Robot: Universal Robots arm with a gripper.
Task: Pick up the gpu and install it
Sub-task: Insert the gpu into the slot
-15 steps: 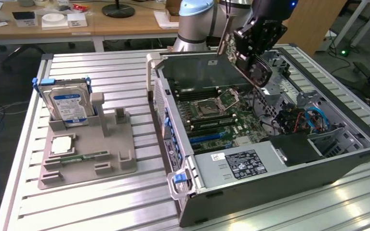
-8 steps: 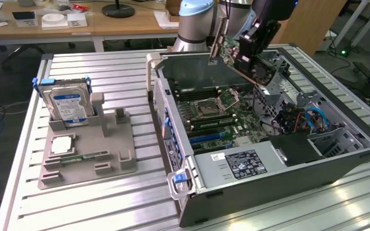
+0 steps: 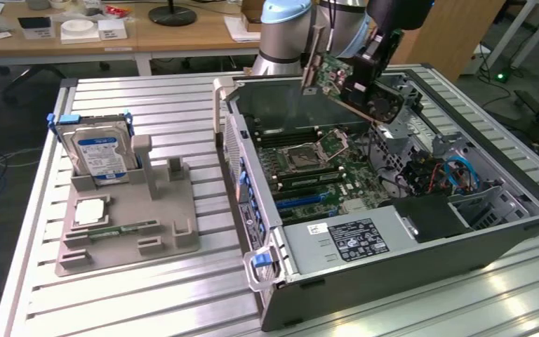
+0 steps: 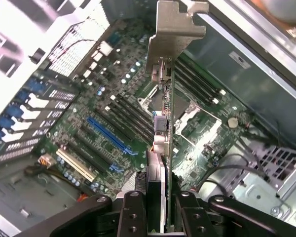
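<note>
One thin, flat, dark expansion card, the gpu (image 3: pixel 349 88), is held in the air above the open black and grey computer case (image 3: pixel 420 270), which is laid on its side on the slatted aluminium table (image 3: pixel 157 302). The black two-fingered gripper (image 3: pixel 370 78) is closed on the gpu, and in the wrist view a finger is pressed against each face of the card (image 4: pixel 160 133) between the gripper (image 4: pixel 158 217) pads. In the exterior view the card's long axis is seen sloping: the pale metal end bracket is raised toward the exterior view's left, and the end with the round black fan is lowered toward the exterior view's right, with the fan face turned toward the camera. In the wrist view the card is seen edge-on, with the bracket pointing away from the gripper, over the green motherboard (image 4: pixel 89 123); it is not seated in any slot. Well apart from the case, on the exterior view's left, one grey moulded holder (image 3: pixel 171 235) is placed on the table; one silver hard drive with a blue-white label (image 3: pixel 101 156) is stood upright in it, and one narrow green memory stick (image 3: pixel 124 229) is stood on its long edge in it.
</note>
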